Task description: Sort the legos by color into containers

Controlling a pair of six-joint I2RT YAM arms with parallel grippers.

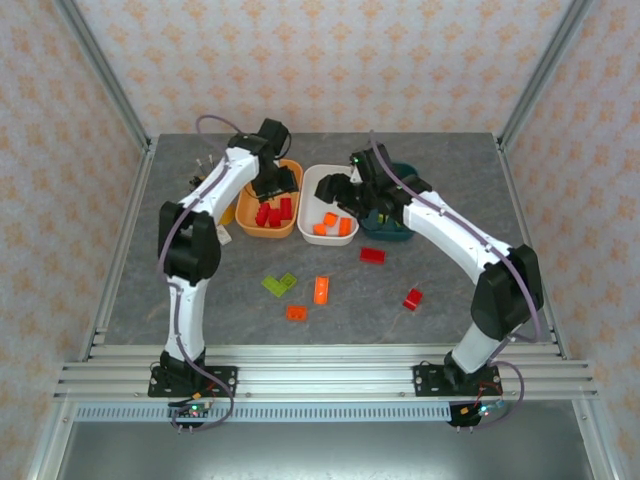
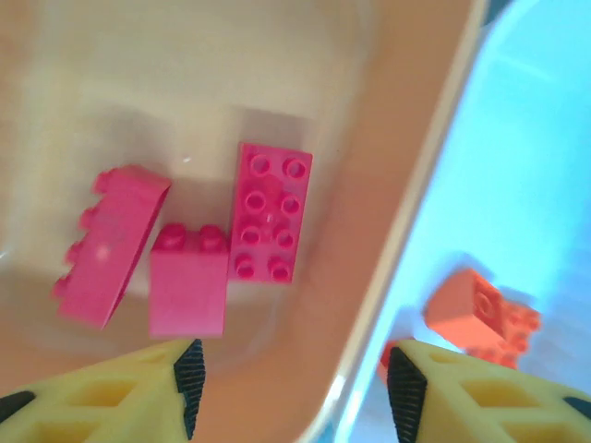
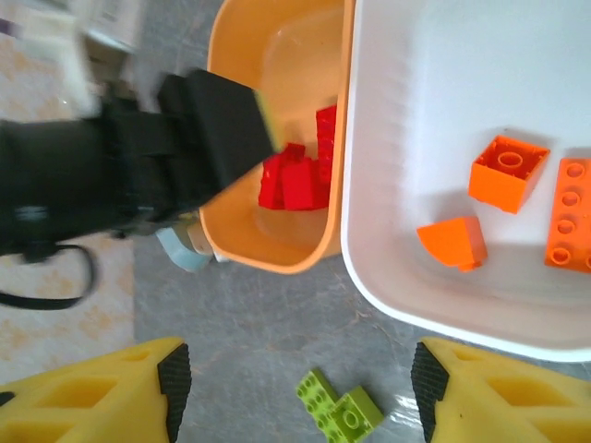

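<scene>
- white tub (image 1: 312, 183): middle one, three orange bricks (image 1: 333, 224) lying in it
- orange tub (image 1: 268, 234): snug against its left side, red bricks (image 1: 272, 212) inside
- dark teal tub (image 1: 398, 235): just right of it
- loose in front of it: lime bricks (image 1: 279, 285), two stray orange ones (image 1: 321, 289), two stray red ones (image 1: 372, 255)

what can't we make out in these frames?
- Top view: teal tub contents, hidden under the right arm.
- Top view: far end of the orange tub, covered by the left arm.
- Right wrist view: long orange brick, cut off by the right edge.
- Left wrist view: red bricks' true colour, washed pink.
</scene>
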